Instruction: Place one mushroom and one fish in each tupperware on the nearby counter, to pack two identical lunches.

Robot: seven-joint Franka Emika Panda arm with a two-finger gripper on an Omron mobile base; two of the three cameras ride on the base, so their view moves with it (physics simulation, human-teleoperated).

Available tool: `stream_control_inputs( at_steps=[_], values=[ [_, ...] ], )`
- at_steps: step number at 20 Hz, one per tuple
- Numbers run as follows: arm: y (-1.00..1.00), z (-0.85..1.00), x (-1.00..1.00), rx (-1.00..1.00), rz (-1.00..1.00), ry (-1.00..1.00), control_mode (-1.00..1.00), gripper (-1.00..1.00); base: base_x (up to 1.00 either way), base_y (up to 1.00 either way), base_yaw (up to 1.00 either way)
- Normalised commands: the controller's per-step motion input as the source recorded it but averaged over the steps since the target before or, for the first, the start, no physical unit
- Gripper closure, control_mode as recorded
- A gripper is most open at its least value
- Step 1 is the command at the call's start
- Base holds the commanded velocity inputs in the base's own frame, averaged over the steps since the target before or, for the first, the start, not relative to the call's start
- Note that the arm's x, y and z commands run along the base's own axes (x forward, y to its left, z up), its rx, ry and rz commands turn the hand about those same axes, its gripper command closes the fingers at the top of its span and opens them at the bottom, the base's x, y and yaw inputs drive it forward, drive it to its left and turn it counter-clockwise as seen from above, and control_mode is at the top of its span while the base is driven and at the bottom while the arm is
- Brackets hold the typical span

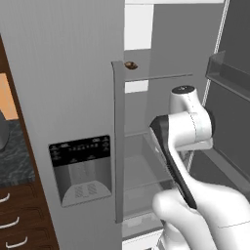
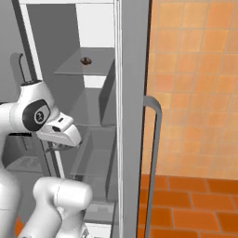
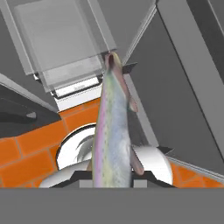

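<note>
With the fish (image 3: 113, 131) pinched at one end by the closed pincer (image 3: 112, 177) outside the fridge (image 1: 73, 73), it could apparently be swung loose or knocked against a shelf (image 2: 86, 69)

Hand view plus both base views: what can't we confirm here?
- Tool: shut on the fish, but the fingertips are hidden behind the fish's body in the hand view.
- Mushroom on the fridge shelf: too small for detail in the left base view; same in the right base view.
- Counter: cut off by the left edge of the left base view.
</note>
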Motion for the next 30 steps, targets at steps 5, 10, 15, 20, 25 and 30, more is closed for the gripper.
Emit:
stream_control_inputs(
  at_steps=[5, 10, 15, 20, 25, 30],
  values=[
    [0.00, 0.00, 0.00, 0.00, 0.00, 0.00, 1.00, 1.00, -0.85, 0.49, 0.00],
    [0.00, 0.00, 0.00, 0.00, 0.00, 0.00, 1.00, 1.00, -0.12, 1.00, 0.00],
    [0.00, 0.00, 0.00, 0.00, 0.00, 0.00, 1.00, 1.00, 0.00, 1.00, 0.00],
    [0.00, 0.00, 0.00, 0.00, 0.00, 0.00, 1.00, 1.00, 0.00, 1.00, 0.05],
    [0.00, 0.00, 0.00, 0.00, 0.00, 0.00, 1.00, 1.00, 0.00, 1.00, 0.13],
    [0.00, 0.00, 0.00, 0.00, 0.00, 0.00, 1.00, 1.00, 0.00, 1.00, 0.05]
  ],
)
